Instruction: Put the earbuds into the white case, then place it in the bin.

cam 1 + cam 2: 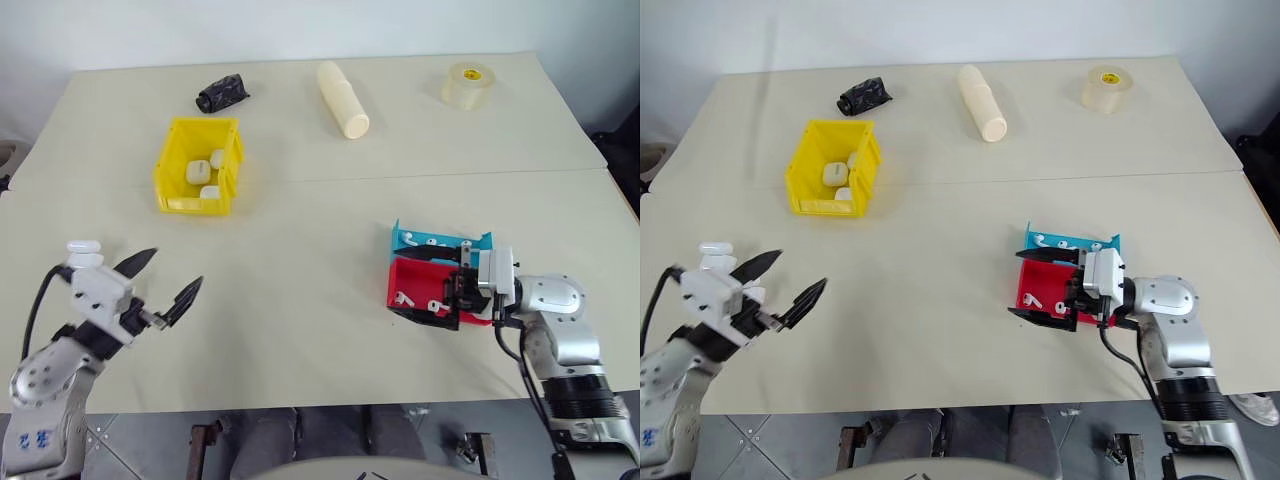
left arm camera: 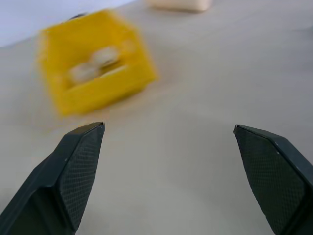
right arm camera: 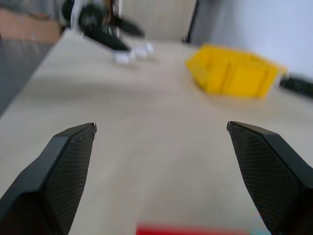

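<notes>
The yellow bin [image 1: 172, 160] stands at the table's back left and holds a few white cases [image 1: 197, 171]. Another white case [image 1: 82, 247] lies on the table just behind my left wrist. Small white earbuds [image 1: 431, 241] lie in a blue tray [image 1: 400, 238], and more earbuds [image 1: 402, 298] in the red tray [image 1: 410, 280] beside it. My right gripper [image 1: 428, 285] is open, pointing left, its two fingers spread over these trays with nothing between them. At the front left my left gripper [image 1: 165, 285] hangs open and empty, pointing toward the bin [image 2: 93, 73].
Along the back edge lie a crumpled black object [image 1: 222, 95], a long cream cylinder [image 1: 343, 98] and a roll of clear tape [image 1: 468, 84]. A seam crosses the table's width. Bare tabletop lies between the bin and the trays.
</notes>
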